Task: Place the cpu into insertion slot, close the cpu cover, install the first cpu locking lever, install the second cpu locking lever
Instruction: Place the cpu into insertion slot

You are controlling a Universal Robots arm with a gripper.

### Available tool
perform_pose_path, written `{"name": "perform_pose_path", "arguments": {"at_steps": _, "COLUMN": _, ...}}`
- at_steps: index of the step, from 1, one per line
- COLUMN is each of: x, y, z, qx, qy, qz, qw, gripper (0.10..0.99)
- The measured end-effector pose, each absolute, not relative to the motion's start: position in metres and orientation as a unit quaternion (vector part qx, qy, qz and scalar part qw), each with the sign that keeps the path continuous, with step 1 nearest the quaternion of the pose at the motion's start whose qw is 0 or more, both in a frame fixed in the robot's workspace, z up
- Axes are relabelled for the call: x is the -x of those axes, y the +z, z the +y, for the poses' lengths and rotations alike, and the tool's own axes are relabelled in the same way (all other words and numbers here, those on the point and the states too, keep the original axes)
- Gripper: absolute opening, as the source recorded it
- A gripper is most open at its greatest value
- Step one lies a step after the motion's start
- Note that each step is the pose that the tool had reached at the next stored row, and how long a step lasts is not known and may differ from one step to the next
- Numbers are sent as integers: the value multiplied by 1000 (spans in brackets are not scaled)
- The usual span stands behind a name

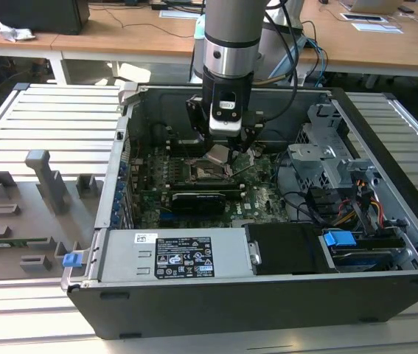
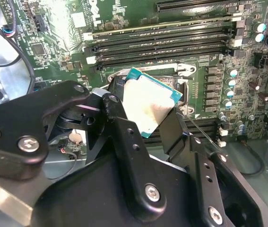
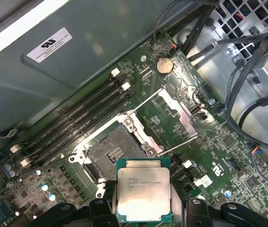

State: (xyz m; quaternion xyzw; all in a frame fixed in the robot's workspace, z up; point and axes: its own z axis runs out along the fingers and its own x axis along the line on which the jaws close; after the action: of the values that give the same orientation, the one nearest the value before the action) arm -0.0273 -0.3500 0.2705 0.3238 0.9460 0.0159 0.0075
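Observation:
My gripper (image 1: 220, 151) is shut on the cpu (image 1: 218, 156), a flat square chip with a silver-grey top and green edge. Both wrist views show the cpu (image 3: 143, 194) (image 2: 148, 106) pinched by its sides between the black fingers (image 2: 112, 104), hanging tilted just above the board. The insertion slot (image 3: 112, 153) lies open and bare right beside the chip, its dark pin field exposed. The cpu cover (image 3: 185, 112), a silvery frame, is swung back away from the slot. A thin locking lever (image 2: 201, 131) stands released near the slot's rim (image 2: 183, 70).
Long black memory slots (image 3: 77, 120) run beside the socket. A black card (image 1: 197, 199) stands in front of it, with the power supply (image 1: 179, 254) nearer the case front. Cables and a drive cage (image 1: 326, 169) crowd the exterior view's right. Grey fixtures (image 1: 43, 181) sit outside the case.

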Motion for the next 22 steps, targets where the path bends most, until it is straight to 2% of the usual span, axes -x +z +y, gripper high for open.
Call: {"name": "perform_pose_path", "arguments": {"at_steps": 22, "x": 27, "y": 271, "z": -350, "qx": -402, "qy": 7, "qz": 916, "qw": 11, "gripper": 541}}
